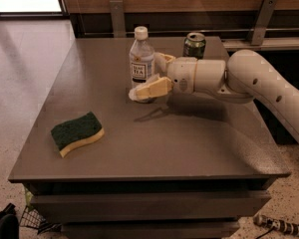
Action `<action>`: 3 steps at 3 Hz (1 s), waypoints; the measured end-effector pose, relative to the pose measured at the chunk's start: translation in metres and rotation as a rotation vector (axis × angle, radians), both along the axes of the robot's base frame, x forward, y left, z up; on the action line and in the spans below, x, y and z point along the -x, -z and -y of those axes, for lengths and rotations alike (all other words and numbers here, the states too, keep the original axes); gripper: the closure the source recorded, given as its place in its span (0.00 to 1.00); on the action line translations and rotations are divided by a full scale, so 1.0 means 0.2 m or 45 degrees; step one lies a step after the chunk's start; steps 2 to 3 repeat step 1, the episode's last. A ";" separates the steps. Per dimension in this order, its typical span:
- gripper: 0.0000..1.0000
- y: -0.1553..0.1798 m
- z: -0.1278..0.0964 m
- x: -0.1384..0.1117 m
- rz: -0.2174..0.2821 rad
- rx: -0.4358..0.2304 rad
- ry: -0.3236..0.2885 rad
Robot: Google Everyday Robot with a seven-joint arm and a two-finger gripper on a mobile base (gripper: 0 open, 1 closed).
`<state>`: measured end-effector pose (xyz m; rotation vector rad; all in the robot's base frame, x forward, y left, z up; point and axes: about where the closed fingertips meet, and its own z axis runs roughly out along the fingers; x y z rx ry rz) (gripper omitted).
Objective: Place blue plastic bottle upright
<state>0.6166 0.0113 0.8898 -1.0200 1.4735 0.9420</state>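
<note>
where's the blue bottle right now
The blue plastic bottle stands upright at the table's far middle, left of the green can, gripper at its base.
</note>
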 end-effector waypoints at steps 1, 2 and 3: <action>0.00 0.00 0.00 0.00 0.000 0.000 0.000; 0.00 0.00 0.00 0.00 0.000 0.000 0.000; 0.00 0.00 0.00 0.00 0.000 0.000 0.000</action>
